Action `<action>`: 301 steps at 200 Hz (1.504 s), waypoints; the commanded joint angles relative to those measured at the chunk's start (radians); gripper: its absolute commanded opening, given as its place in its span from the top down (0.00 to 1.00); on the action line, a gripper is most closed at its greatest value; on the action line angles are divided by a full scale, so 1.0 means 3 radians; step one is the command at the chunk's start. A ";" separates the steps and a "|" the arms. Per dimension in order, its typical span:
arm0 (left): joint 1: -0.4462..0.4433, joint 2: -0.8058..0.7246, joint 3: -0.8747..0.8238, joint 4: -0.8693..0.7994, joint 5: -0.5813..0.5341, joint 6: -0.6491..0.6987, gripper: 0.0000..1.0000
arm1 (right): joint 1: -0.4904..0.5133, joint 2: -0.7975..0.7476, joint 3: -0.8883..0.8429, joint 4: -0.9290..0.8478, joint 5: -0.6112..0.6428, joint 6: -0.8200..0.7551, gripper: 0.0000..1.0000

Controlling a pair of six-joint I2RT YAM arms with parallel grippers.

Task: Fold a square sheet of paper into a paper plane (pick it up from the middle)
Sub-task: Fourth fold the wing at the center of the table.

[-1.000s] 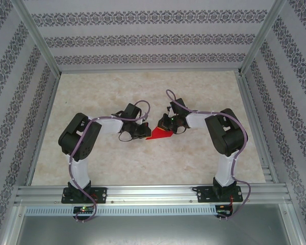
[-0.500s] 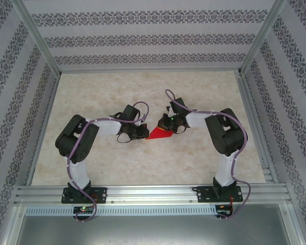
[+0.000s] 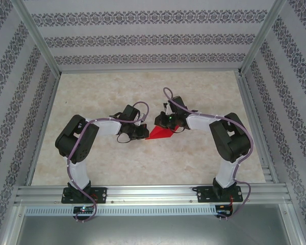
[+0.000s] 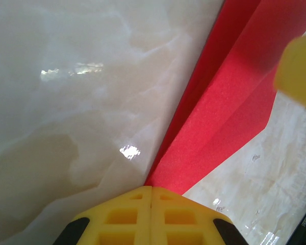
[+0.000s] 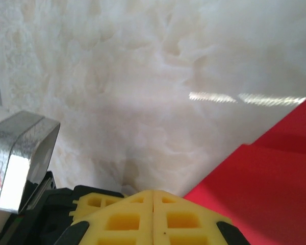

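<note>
Top view: red paper (image 3: 160, 134), folded into a pointed wedge, lay flat on the marbled tabletop (image 3: 143, 87), about mid-table. It sat between the two arms' heads. The left pincer (image 3: 142, 132) sat at the wedge's left tip. The right pincer (image 3: 160, 124) sat over its upper edge. Neither pincer's gap could be made out here. Patterned wallpaper (image 3: 143, 38) lined the walls, with no readable writing.

Left wrist view: the left pincer (image 4: 151, 190) was closed, its yellow fingers (image 4: 122, 217) pressed together along the seam. The paper (image 4: 219, 117) ran from the fingertips up to the right, with a crease along its length. Its narrow end met the tips; I could not tell whether it was nipped. A blurred yellow finger (image 4: 301, 71) overlapped the paper at upper right. Tiny print at the bottom right corner was unreadable.

Right wrist view: the right pincer (image 5: 153, 193) was closed, finger to finger. The paper (image 5: 265, 189) lay just right of the tips, with folded layers showing; it touched them or nearly did. A shiny metal block (image 5: 20, 153) at left carried a small label, too small to read.
</note>
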 commanded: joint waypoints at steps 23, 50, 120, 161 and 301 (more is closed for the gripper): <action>0.0037 0.0090 -0.0107 -0.0368 -0.0256 -0.0027 1.00 | 0.0194 0.0189 -0.0058 0.0187 -0.0035 0.0188 0.95; 0.0039 0.0095 -0.0095 -0.0402 -0.0275 -0.0045 1.00 | 0.0203 0.0276 -0.0064 0.0186 -0.0018 0.0191 0.96; 0.0036 0.0088 -0.0089 -0.0419 -0.0288 -0.0102 1.00 | 0.0133 0.0306 -0.0198 0.0272 0.0044 0.0230 0.97; 0.0041 0.0087 -0.0096 -0.0409 -0.0277 -0.0115 1.00 | 0.0133 0.0079 -0.0354 0.0475 -0.0018 0.0346 0.97; 0.0041 0.0098 -0.0078 -0.0659 -0.0474 0.0001 1.00 | -0.0055 0.0230 -0.0311 0.0051 0.0302 0.0350 0.98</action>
